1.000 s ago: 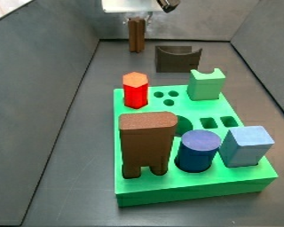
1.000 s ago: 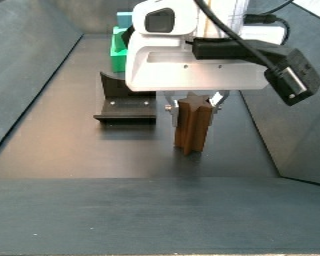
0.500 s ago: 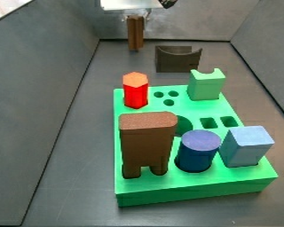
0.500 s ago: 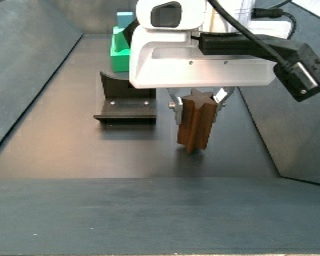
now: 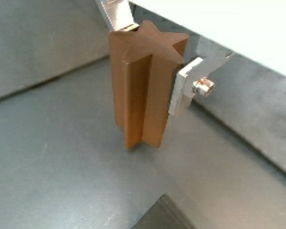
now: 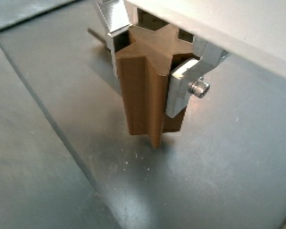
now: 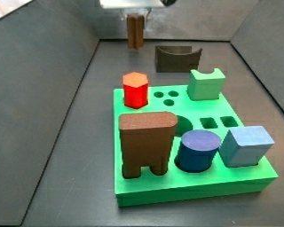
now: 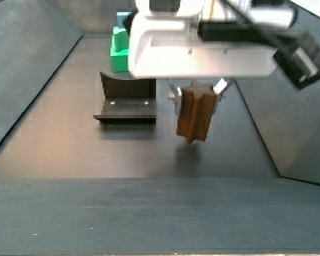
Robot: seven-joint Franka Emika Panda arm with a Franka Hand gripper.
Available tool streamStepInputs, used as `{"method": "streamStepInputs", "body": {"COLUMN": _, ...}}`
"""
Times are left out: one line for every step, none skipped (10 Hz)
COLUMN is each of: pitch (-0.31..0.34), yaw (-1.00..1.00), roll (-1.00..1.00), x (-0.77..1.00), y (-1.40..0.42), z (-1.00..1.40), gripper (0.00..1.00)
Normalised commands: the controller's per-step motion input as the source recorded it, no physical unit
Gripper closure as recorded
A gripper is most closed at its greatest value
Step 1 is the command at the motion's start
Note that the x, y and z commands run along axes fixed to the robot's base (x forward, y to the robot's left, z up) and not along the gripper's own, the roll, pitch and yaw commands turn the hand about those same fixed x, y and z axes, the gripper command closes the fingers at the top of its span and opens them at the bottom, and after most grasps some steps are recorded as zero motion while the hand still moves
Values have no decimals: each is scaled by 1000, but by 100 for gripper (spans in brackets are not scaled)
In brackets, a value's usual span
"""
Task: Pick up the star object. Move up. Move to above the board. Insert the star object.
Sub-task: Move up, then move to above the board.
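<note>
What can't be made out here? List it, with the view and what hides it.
- Gripper: in a side view its body runs past the top edge; its silver fingers show in both wrist views, shut on the star object.
- Board: in this side view mostly hidden behind the gripper.
- Star-shaped hole: too small to pick out among the board's holes.
- Fixture: in the high side view its base is hidden behind its own curved wall.

side view: high, looks over board toward far gripper | side view: opposite end, low, close on gripper | both wrist views: close, looking down on star object | shared: star object, gripper
</note>
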Motion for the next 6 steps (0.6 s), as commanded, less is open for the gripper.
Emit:
{"method": "streamStepInputs", "body": {"pitch": 46, "yaw": -13, "roll": 35, "x": -16, "y": 22, "z": 539, "gripper": 100}}
{"method": "streamStepInputs", "body": {"pitch": 55, "yaw": -16, "roll": 49, "x": -15, "y": 12, "z": 383, "gripper": 100}}
{"method": "streamStepInputs", "body": {"pitch": 63, "yaw": -16, "roll": 64, "x": -16, "y": 9, "z": 225, "gripper": 100}}
{"method": "streamStepInputs", "body": {"pitch": 47, "yaw": 99, "roll": 65, "x": 220, "y": -95, "z": 1000, "gripper": 100}}
{"method": "streamStepInputs", "body": {"pitch": 68, "yaw": 99, "roll": 65, "x": 219, "y": -99, "z": 1000, "gripper": 100}}
{"method": "streamStepInputs", "body": {"pitch": 105, "yaw": 87, "roll": 69, "x": 200, "y": -90, "z": 1000, "gripper": 100}}
